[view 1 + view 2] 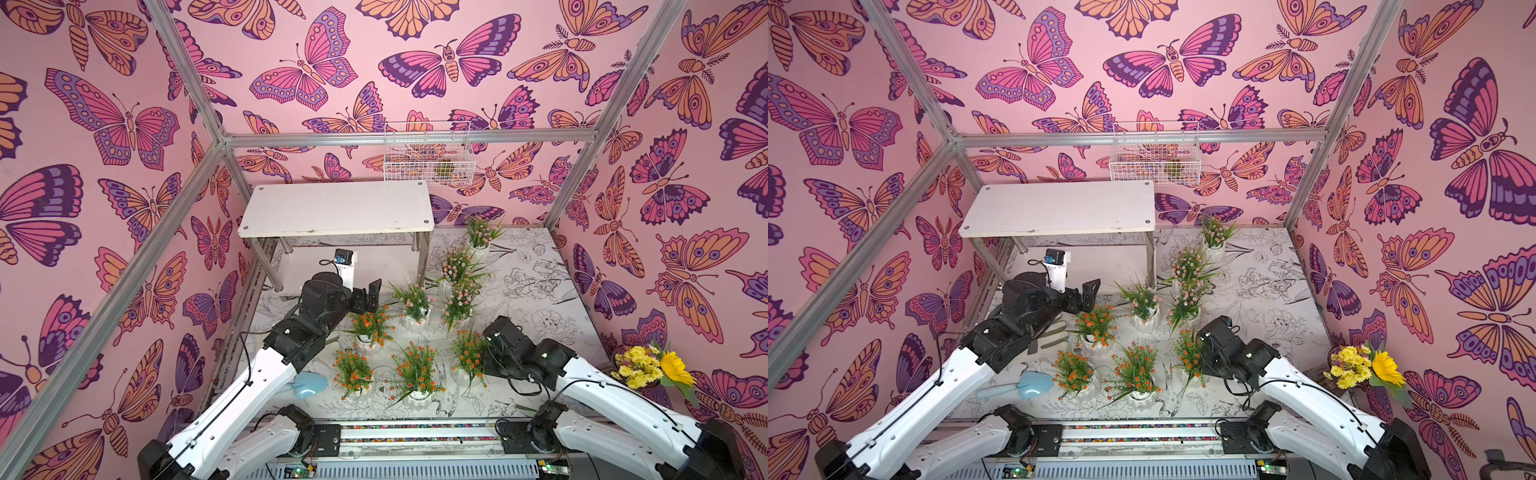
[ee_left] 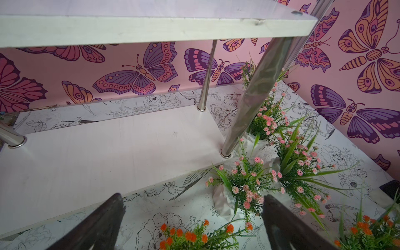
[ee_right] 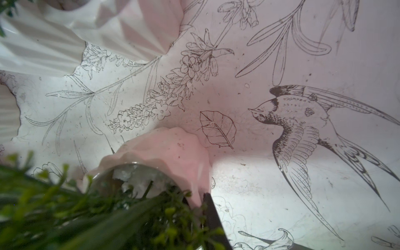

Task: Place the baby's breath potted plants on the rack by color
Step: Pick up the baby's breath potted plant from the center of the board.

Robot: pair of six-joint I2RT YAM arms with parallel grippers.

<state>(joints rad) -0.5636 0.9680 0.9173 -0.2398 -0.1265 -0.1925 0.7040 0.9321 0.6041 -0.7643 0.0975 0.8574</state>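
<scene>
The rack (image 1: 336, 208) is being shown with its long side along the back wall, and the baby's breath potted plants (image 1: 415, 301) are standing upright on the table (image 1: 536, 286) beside it, pink behind, orange in front. The pot rim of the rightmost orange plant (image 1: 468, 356) is being clamped by the right gripper (image 3: 190, 216). The fingers of the left gripper (image 2: 192, 197) are being held wide apart before the rack.

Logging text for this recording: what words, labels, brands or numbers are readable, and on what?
None readable.
Small blue sticker on the left arm's black wrist camera: too small to read.
White ribbed pots, white two-tier rack, butterfly-print walls: no text visible.
</scene>
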